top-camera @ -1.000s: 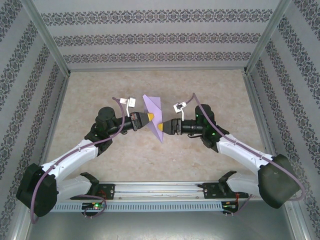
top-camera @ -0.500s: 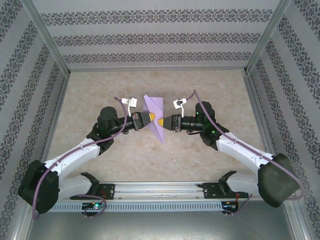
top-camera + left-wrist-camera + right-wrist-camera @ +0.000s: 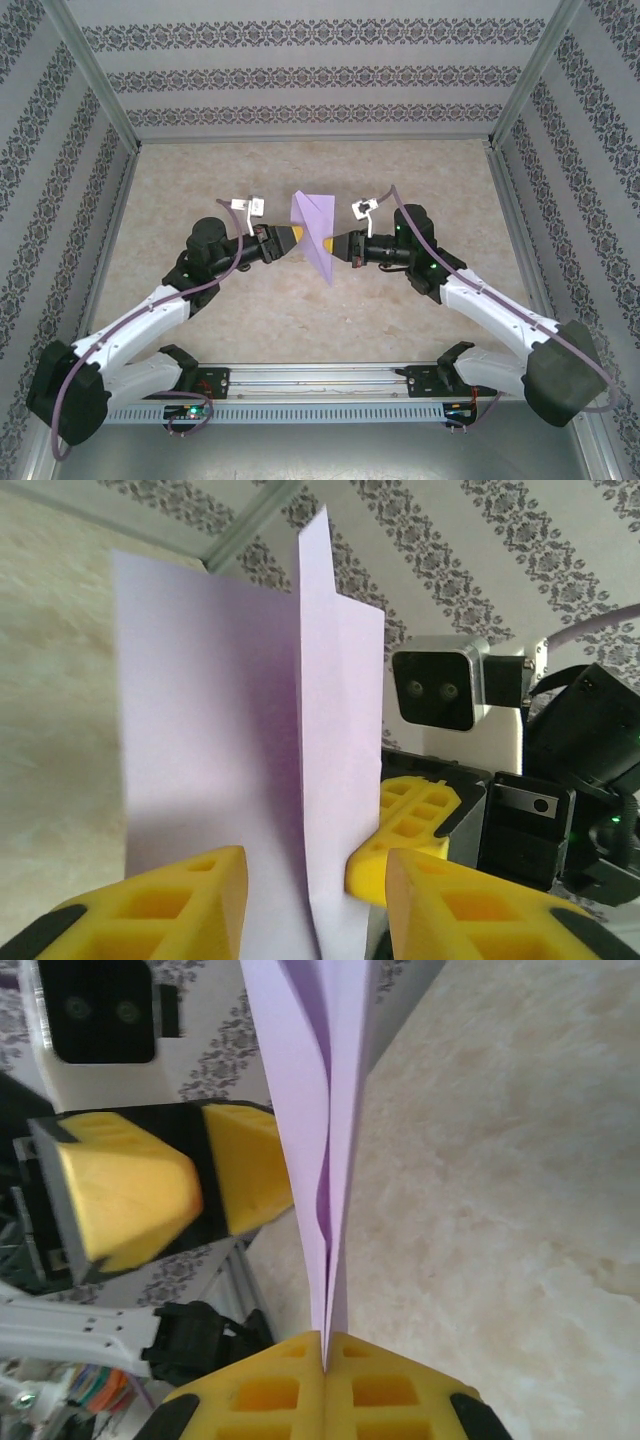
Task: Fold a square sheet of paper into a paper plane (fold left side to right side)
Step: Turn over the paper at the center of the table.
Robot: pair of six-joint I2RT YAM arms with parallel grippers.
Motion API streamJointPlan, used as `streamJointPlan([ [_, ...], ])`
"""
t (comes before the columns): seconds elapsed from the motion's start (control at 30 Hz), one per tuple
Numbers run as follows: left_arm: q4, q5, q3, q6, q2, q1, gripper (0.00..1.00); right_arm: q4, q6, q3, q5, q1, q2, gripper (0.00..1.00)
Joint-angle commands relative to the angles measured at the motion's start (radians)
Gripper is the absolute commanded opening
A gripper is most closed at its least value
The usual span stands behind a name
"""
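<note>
Paper (image 3: 316,232): lilac, folded, standing on edge between the two arms over the table (image 3: 200,190), long point aimed at the near side.
Right gripper (image 3: 325,1342): yellow fingers squeezed together on the paper's edge, layers pinched flat right at the tips.
Left gripper (image 3: 315,865): fingers (image 3: 160,905) partly open, either side of the paper's folded edge; touching or just short of it, impossible to call.
Folds: from the left wrist, one narrow flap edge-on in front of a broader flap; from the right wrist, layers bowing slightly apart just above the pinch.
Cut off: top of the paper out of the right wrist view, bottom edge out of the left wrist view.
Visible: from above, right fingertips on top of the paper's edge.
Unclear: number of layers; also whether the low point rests on the table or hangs clear of it.
</note>
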Motion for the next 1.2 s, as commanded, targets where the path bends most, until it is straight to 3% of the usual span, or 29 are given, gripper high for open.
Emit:
streamJointPlan([
  [0.0, -0.177, -0.127, -0.008, 0.102, -0.089, 0.015, 0.43, -0.211, -0.159, 0.055, 0.172, 0.014, -0.050, 0.00],
  [0.1, -0.348, -0.265, 0.004, 0.158, -0.171, 0.017, 0.46, -0.427, -0.283, 0.107, 0.449, 0.078, -0.069, 0.00],
  [0.27, -0.592, -0.553, 0.021, 0.178, -0.299, 0.022, 0.52, -0.730, -0.393, 0.228, 1.021, 0.253, 0.017, 0.00],
  [0.37, -0.701, -0.692, 0.021, 0.157, -0.354, 0.024, 0.53, -0.847, -0.384, 0.293, 1.266, 0.341, 0.133, 0.00],
  [0.47, -0.772, -0.778, 0.017, 0.125, -0.392, 0.028, 0.53, -0.925, -0.351, 0.352, 1.398, 0.397, 0.270, 0.00],
  [0.63, -0.791, -0.801, 0.003, 0.109, -0.422, 0.035, 0.53, -0.964, -0.292, 0.420, 1.464, 0.448, 0.491, 0.00],
  [0.83, -0.794, -0.798, 0.003, 0.110, -0.420, 0.037, 0.54, -0.965, -0.226, 0.502, 1.395, 0.463, 0.732, 0.00],
  [1.0, -0.792, -0.786, 0.001, 0.110, -0.407, 0.041, 0.54, -0.931, -0.212, 0.523, 1.249, 0.463, 0.774, 0.24],
  [1.17, -0.762, -0.735, 0.006, 0.105, -0.362, 0.045, 0.55, -0.878, -0.202, 0.482, 1.133, 0.441, 0.657, 0.46],
])
